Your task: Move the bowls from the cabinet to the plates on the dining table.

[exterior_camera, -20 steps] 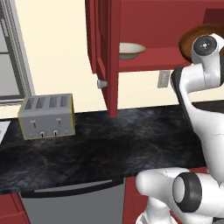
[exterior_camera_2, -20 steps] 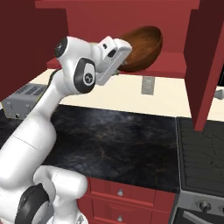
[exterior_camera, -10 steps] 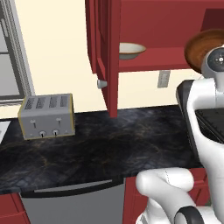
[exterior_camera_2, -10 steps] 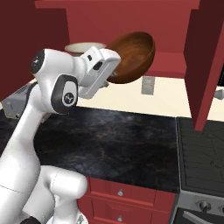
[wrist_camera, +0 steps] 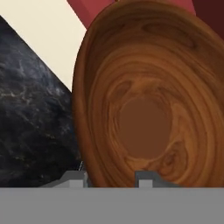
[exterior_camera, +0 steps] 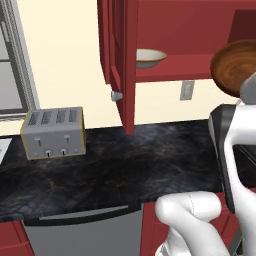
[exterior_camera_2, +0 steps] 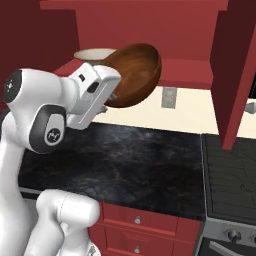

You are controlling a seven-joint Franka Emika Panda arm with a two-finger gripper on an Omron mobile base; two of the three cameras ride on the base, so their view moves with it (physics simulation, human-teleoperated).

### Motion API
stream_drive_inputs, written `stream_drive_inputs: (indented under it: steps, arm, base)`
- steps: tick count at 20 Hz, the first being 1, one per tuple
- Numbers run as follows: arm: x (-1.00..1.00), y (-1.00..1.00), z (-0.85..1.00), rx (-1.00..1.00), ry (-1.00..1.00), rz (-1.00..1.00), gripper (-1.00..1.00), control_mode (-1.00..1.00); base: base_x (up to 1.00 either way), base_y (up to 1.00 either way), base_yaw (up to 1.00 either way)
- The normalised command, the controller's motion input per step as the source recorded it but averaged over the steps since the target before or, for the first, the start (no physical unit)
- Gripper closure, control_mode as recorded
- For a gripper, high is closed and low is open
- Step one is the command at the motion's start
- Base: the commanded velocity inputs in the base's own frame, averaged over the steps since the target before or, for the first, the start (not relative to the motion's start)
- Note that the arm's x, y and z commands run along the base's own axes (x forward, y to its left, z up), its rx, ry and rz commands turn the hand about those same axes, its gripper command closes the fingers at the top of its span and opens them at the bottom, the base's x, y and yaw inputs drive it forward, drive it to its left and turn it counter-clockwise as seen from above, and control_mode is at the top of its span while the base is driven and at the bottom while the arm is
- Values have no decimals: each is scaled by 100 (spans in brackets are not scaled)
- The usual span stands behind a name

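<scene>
Gripper (wrist_camera: 111, 177): I'm clamping the deep, glossy dark brown wooden bowl (exterior_camera_2: 134, 73) by its rim.
Bowl: tilting above the black marbled counter (exterior_camera_2: 125, 165).

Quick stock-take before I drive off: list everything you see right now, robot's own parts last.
wooden bowl: 1, dark brown, tilted, gripped at its rim, out in front of the cabinet
cream bowl: 1, cream-white, on the cabinet shelf
cabinet: 1, dark red, doors open
toaster: 1, silver, on the counter, left
counter: 1, black marbled
wall outlet: 1, pale, on the wall
stove: 1, dark, right of the counter
gripper: 1, jaws shut on the wooden bowl's rim
</scene>
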Motion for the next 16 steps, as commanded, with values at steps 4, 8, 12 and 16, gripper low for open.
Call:
stream_drive_inputs:
  steps: [4,8,12,16]
  arm:
    - [-53,35,19,0,7,14,100,-100]
    - [-51,38,19,0,6,15,100,-100]
    - [-29,36,21,0,11,13,100,-100]
    - [-2,33,6,0,12,9,100,-100]
  base:
    - [0,0,0]
    - [0,0,0]
    - [0,0,0]
    - [0,0,0]
